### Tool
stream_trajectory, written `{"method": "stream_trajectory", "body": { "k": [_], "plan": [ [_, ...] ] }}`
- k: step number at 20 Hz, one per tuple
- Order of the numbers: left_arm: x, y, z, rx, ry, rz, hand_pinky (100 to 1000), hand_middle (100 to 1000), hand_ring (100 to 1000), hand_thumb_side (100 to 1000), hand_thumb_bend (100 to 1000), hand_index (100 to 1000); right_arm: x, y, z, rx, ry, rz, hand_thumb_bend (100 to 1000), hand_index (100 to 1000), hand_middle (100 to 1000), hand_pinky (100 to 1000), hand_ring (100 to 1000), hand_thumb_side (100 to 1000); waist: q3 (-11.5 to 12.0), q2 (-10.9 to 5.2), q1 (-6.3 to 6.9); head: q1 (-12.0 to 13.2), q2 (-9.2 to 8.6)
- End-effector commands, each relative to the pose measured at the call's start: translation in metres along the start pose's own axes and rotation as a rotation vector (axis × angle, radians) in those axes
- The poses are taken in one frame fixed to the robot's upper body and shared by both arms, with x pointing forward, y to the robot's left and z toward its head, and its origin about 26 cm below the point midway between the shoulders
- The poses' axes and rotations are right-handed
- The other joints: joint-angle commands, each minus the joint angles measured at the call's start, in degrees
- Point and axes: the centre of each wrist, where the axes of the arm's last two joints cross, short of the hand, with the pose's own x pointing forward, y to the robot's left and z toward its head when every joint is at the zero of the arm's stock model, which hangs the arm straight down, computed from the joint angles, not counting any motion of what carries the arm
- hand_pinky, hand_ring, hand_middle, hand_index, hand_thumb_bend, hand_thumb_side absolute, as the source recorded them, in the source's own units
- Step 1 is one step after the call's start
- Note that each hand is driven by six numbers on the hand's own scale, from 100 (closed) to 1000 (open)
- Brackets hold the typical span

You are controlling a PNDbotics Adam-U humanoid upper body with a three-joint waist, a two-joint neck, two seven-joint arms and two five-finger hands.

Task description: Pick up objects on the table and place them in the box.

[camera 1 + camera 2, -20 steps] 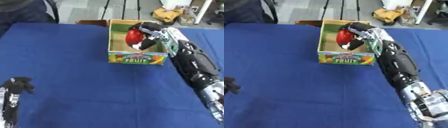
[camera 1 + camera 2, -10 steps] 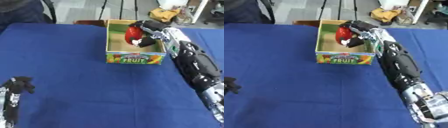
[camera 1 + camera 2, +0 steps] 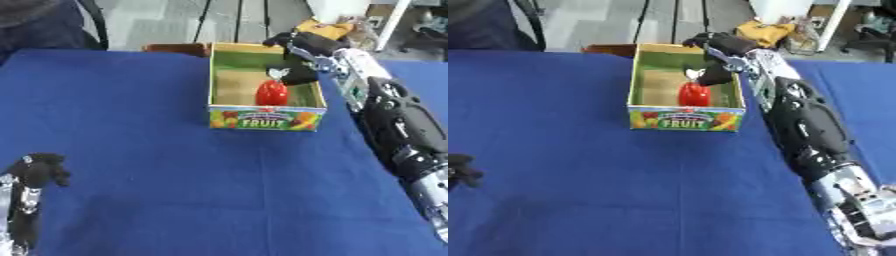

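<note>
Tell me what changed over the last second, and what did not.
The red object was in the right hand above the box; now it is let go and lies inside the box near the front wall, with the hand over the box's far right corner, apart from it. The box on the blue table and the left hand at the lower left stayed put.

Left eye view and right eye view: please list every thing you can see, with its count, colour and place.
Cardboard box printed FRUIT: one, yellow-green, far middle of the table.
Red rounded object: one, red, inside the box.
Blue tablecloth: one, covers the table.
Brown thing: one, behind the box at the table's far edge; kind unclear.
Right hand: black, over the box's far right corner.
Left hand: black, lower left corner, fingers curled.
</note>
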Motion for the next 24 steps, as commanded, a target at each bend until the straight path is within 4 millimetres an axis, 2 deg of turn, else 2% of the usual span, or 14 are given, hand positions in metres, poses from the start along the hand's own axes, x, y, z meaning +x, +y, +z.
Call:
{"method": "stream_trajectory", "body": {
  "k": [1, 4, 7, 11, 17, 24],
  "plan": [
    [0.005, 0.003, -0.003, 0.007, -0.023, -0.004, 570, 381, 343, 813, 964, 550, -0.008, -0.021, 0.006, -0.034, 0.010, 0.043, 100, 971, 871, 495, 656, 709, -0.1, -1.25, 0.25, 0.2, -0.38],
    [0.004, 0.004, -0.002, 0.010, -0.020, -0.006, 570, 381, 343, 813, 964, 550, -0.009, -0.025, 0.008, -0.048, -0.007, 0.049, 100, 969, 869, 487, 650, 612, -0.5, -1.51, 0.32, 0.3, -0.29],
    [0.003, 0.005, -0.001, 0.016, -0.017, -0.007, 570, 381, 343, 813, 964, 550, -0.010, -0.034, 0.016, -0.082, -0.048, 0.056, 100, 963, 857, 473, 632, 463, -1.2, -1.70, 0.34, 0.7, -0.30],
    [0.001, 0.006, 0.000, 0.026, -0.010, -0.011, 570, 380, 342, 815, 964, 549, -0.016, -0.046, 0.038, -0.143, -0.110, 0.050, 100, 956, 836, 457, 609, 352, -2.5, -1.68, 0.44, 1.4, -0.33],
    [0.000, 0.008, 0.001, 0.038, -0.007, -0.015, 570, 379, 341, 817, 964, 547, -0.022, -0.053, 0.083, -0.217, -0.135, -0.016, 100, 947, 805, 431, 578, 300, -4.5, -1.21, 0.79, 2.3, -0.25],
    [0.001, 0.010, 0.001, 0.045, -0.011, -0.018, 570, 379, 340, 817, 964, 546, -0.021, -0.047, 0.121, -0.276, -0.108, -0.123, 100, 938, 784, 407, 551, 323, -6.2, -0.57, 1.26, 2.9, -0.43]
  ]
}}
